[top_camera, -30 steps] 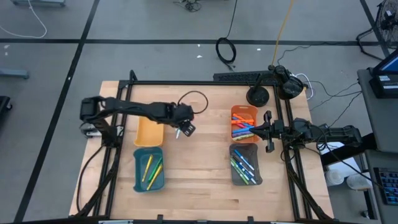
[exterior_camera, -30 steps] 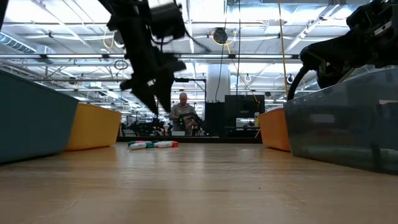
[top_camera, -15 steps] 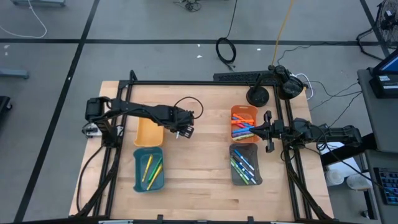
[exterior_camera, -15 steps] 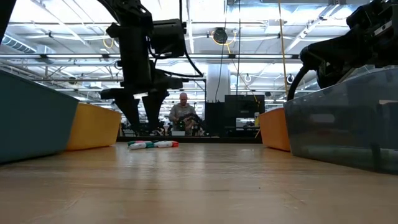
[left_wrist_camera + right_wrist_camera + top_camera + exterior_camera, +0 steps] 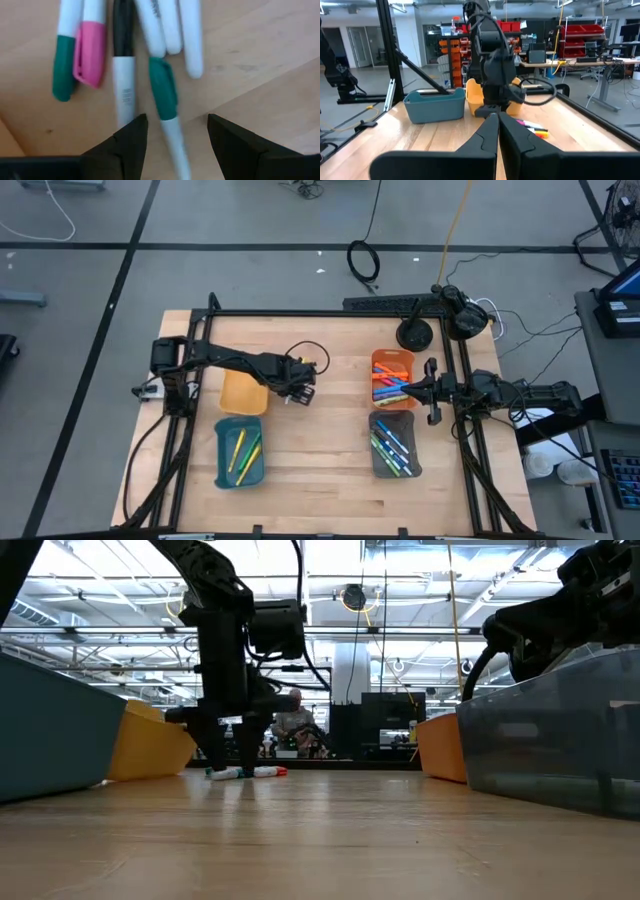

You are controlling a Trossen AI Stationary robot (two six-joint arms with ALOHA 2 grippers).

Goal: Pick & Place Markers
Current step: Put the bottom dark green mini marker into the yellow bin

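You are at the pick step: your left pincer [image 5: 301,391] is down over the loose markers [image 5: 125,45] lying on the desk [image 5: 320,470] just beside the yellow tray [image 5: 241,393], fingers spread wide, straddling a green-capped marker [image 5: 165,107]. Next, judge whether the fingers sit low enough, then clench on that 1 pen alone, since its neighbours lie nearly touching. Your right pincer [image 5: 497,131] waits clenched and empty beside the orange tray [image 5: 391,377].

Left claw [image 5: 172,132] straddles one marker [image 5: 165,107]; neighbours [image 5: 122,75] crowd close beside.
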